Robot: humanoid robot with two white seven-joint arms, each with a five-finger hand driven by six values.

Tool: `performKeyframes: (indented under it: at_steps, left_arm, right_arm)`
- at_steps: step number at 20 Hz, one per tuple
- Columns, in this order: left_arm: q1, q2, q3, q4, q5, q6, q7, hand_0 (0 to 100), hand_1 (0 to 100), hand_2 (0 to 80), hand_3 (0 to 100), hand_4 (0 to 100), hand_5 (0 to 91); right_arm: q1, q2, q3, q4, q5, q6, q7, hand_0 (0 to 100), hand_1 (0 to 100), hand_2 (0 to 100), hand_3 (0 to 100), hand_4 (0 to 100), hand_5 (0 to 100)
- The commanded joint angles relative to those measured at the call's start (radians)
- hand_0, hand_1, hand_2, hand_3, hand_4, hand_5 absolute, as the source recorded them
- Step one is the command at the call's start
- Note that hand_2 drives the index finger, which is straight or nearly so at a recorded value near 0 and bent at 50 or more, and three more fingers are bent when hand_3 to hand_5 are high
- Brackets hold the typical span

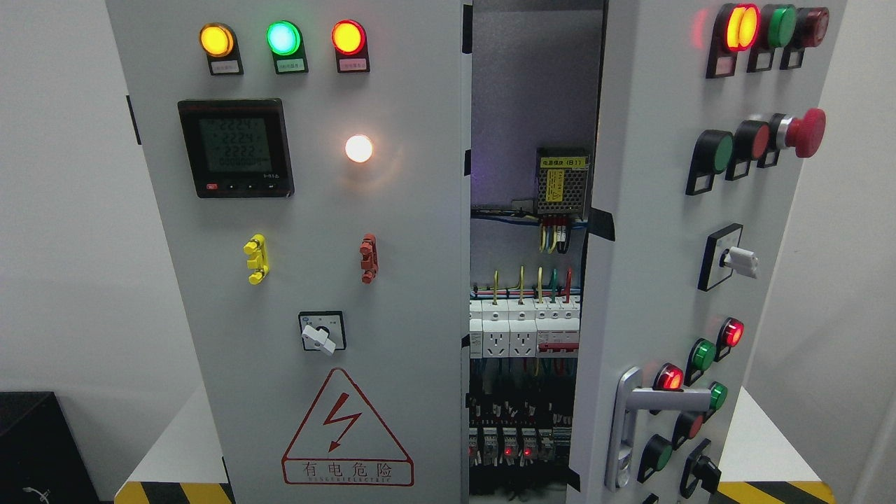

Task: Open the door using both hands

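Neither hand of yours showed in the head view, so you could not tell how their fingers stood. Your right door (651,280) hung swung partly outward, its silver handle (630,420) low on it, baring breakers (525,329) inside; the left door (308,266) sat closed.

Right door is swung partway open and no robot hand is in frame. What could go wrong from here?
1. The right door carries protruding controls, such as the red mushroom button; a hand pushing it could hit them.
2. Live wiring and breakers are exposed in the gap; fingers could snag there.
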Motion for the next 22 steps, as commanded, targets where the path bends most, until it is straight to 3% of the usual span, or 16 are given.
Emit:
performKeyframes:
  at_steps: [1,10,12,13,15,18,20,22]
  left_arm:
    - [0.034,0.000,-0.028,-0.008,0.000,0.000,0.000,12,56,0.0,0,0,0.0]
    - [0.057,0.014,-0.031,-0.043,-0.005,0.000,-0.013,12,56,0.0,0,0,0.0]
    - [0.148,0.032,-0.026,-0.220,0.001,0.012,-0.102,12,56,0.0,0,0,0.0]
    - [0.219,0.066,-0.026,-0.348,0.002,0.021,-0.181,12,56,0.0,0,0,0.0]
    - [0.344,0.170,-0.009,-0.626,0.014,0.046,-0.292,12,56,0.0,0,0,0.0]
    - [0.565,0.299,0.069,-1.077,0.151,0.044,-0.359,12,56,0.0,0,0,0.0]
    - [0.673,0.412,0.109,-1.303,0.300,0.044,-0.366,12,56,0.0,0,0,0.0]
    - [0.763,0.550,0.182,-1.489,0.514,0.038,-0.368,12,56,0.0,0,0,0.0]
  right_arm:
    - [0.000,0.000,-0.034,0.000,0.000,0.000,0.000,7,13,0,0,0,0]
    - [0.000,0.000,-0.034,0.000,0.000,0.000,0.000,7,13,0,0,0,0]
    - [0.000,0.000,-0.034,0.000,0.000,0.000,0.000,7,13,0,0,0,0]
    - [0.000,0.000,-0.034,0.000,0.000,0.000,0.000,7,13,0,0,0,0]
    - [0.000,0.000,-0.034,0.000,0.000,0.000,0.000,7,13,0,0,0,0]
    - [0.000,0.000,-0.034,0.000,0.000,0.000,0.000,7,13,0,0,0,0]
    - [0.000,0.000,-0.034,0.000,0.000,0.000,0.000,7,14,0,0,0,0]
    - [0.000,0.000,-0.034,0.000,0.000,0.000,0.000,7,14,0,0,0,0]
